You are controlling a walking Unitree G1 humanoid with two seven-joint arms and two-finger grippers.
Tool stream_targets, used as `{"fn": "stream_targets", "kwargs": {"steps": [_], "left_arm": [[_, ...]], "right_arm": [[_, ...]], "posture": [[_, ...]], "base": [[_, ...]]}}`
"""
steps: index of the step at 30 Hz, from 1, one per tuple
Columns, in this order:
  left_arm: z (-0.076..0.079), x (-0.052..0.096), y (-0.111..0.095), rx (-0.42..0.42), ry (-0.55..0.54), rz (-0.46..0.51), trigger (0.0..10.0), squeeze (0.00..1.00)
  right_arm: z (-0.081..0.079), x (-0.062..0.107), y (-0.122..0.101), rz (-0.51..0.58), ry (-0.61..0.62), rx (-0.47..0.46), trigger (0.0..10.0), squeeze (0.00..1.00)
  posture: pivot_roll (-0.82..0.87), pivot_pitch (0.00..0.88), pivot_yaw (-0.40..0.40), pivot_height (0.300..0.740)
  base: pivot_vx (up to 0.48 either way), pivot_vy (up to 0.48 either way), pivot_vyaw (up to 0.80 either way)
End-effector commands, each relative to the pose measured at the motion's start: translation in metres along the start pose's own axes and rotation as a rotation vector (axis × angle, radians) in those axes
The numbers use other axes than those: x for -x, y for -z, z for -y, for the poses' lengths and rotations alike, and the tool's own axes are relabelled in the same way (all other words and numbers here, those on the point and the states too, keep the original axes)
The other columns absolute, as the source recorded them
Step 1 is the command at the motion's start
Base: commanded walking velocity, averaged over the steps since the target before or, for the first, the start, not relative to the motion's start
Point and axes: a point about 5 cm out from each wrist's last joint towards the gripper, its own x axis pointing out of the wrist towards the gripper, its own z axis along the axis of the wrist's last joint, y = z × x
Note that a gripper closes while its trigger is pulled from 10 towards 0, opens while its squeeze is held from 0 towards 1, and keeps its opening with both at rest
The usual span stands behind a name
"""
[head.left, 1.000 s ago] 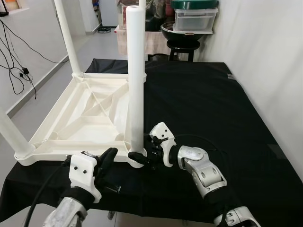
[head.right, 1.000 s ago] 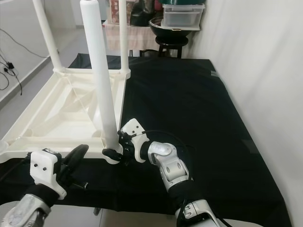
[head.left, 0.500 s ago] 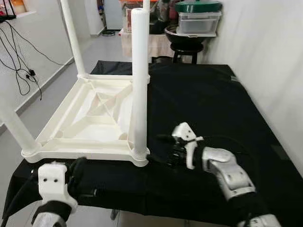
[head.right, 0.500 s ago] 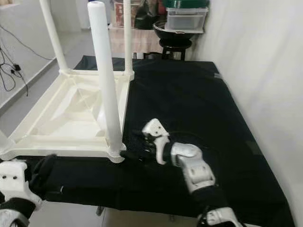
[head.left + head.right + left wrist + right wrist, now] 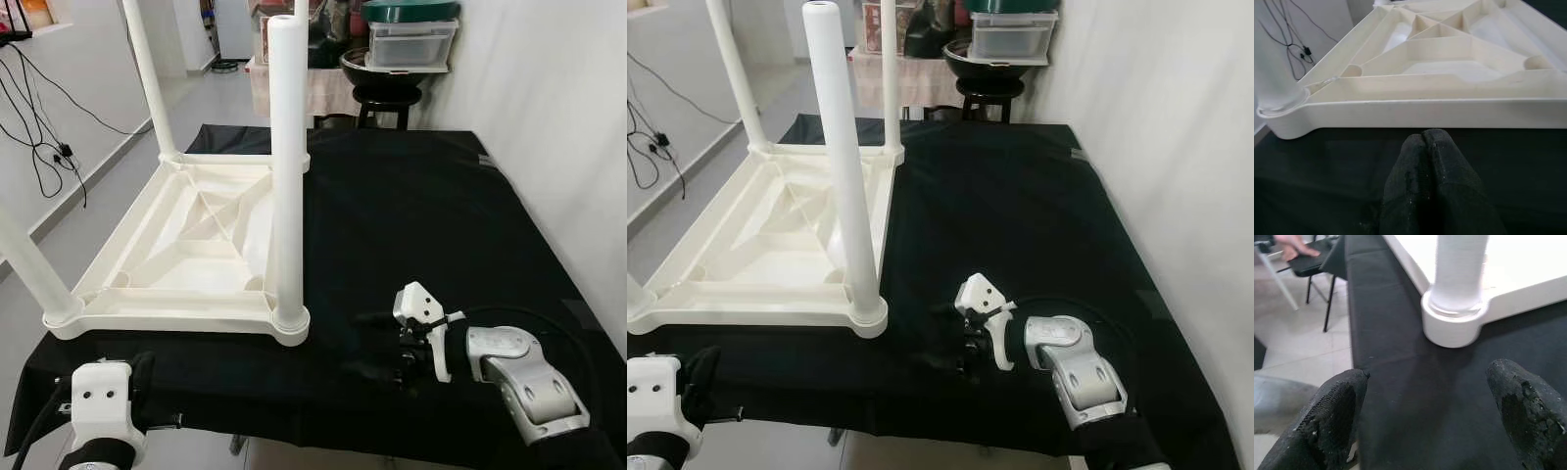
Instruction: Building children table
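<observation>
Looking down, I see the white table upside down on the black cloth, legs up. My right gripper hovers spread wide, just right of its near corner leg. My left gripper, fingers pressed together, sits before the table's near edge.
</observation>
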Motion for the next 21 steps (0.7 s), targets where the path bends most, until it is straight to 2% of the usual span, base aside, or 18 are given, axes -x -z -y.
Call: {"fn": "stream_targets", "kwargs": {"steps": [1,14,19,21], "left_arm": [[-0.004,0.000,0.004,-0.026,-0.034,-0.010,10.0,0.00],[-0.002,-0.003,-0.003,-0.025,-0.031,0.032,10.0,0.00],[0.000,-0.004,-0.006,-0.019,0.006,0.057,10.0,0.00],[0.003,-0.004,-0.007,0.025,0.045,0.056,10.0,0.00]], "right_arm": [[-0.006,-0.003,0.001,-0.017,-0.044,0.006,10.0,0.00],[-0.013,0.000,0.005,-0.094,-0.102,0.030,10.0,0.00],[-0.010,0.001,0.007,-0.130,-0.084,0.037,10.0,0.00],[-0.010,0.004,0.005,-0.132,-0.099,0.038,10.0,0.00]], "posture": [[0.02,0.024,0.010,0.740],[0.02,0.018,0.005,0.740],[0.01,0.014,0.004,0.740],[0.01,0.013,0.005,0.740]], "base": [[0.000,0.480,0.00],[0.000,0.480,0.00],[0.000,0.000,0.00],[0.000,0.000,0.00]]}}
